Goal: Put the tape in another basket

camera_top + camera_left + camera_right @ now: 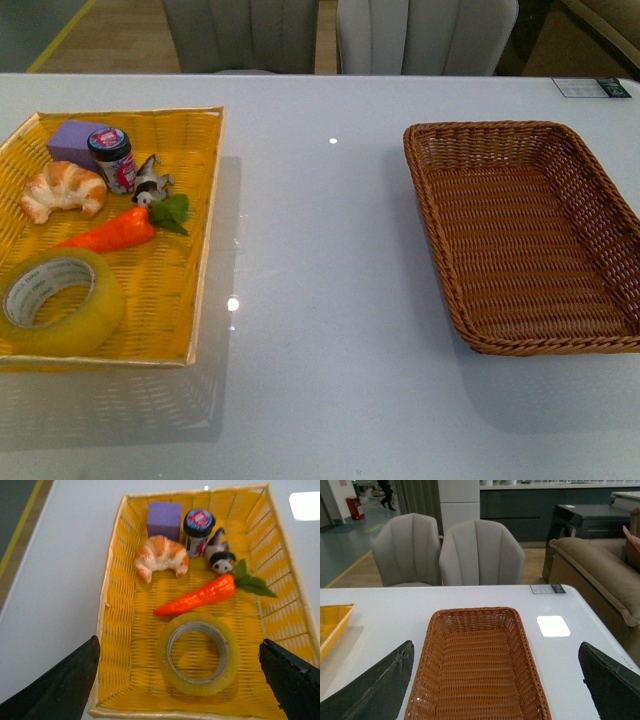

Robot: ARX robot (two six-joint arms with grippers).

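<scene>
The tape, a wide yellowish roll with a white core, lies flat in the near corner of the yellow woven tray at the table's left. It also shows in the left wrist view. My left gripper is open above the tray's near end, its fingers wide either side of the roll, not touching it. The dark brown wicker basket stands empty at the right. My right gripper is open above the basket. Neither gripper shows in the front view.
The tray also holds a croissant, a purple block, a small jar, a small black-and-white figure and an orange carrot. Bare white table lies between tray and basket. Two grey chairs stand beyond the far edge.
</scene>
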